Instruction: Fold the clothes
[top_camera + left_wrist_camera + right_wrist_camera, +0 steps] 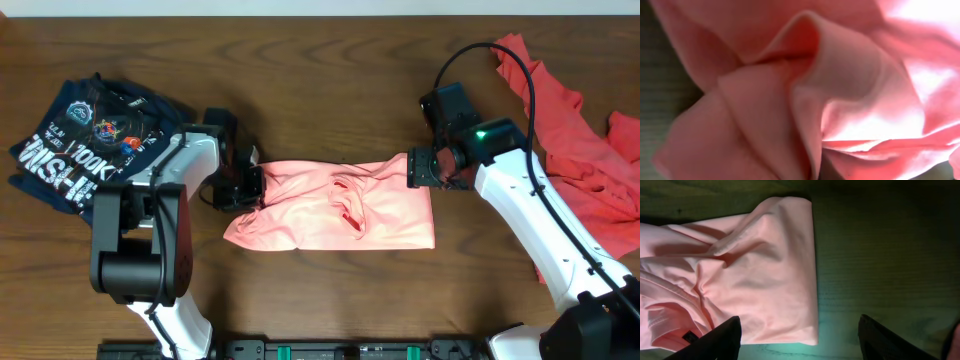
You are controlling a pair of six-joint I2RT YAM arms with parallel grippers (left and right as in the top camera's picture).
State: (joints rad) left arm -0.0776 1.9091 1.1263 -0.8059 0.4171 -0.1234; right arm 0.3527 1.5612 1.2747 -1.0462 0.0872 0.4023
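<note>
A light salmon-pink T-shirt (330,208) lies folded into a wide band at the table's middle. My left gripper (248,186) sits at its left end, shut on a bunch of the fabric. Creased folds of that pink shirt (790,100) fill the left wrist view and hide the fingers. My right gripper (418,170) hovers over the shirt's upper right corner. In the right wrist view this gripper (797,342) is open, and the corner of the pink shirt (765,280) lies flat between its dark fingers (720,340), untouched.
A coral-red T-shirt (565,125) lies spread at the far right, partly under the right arm. A heap of navy garments with white print (85,140) sits at the far left. Bare wooden table (330,80) shows behind the pink shirt.
</note>
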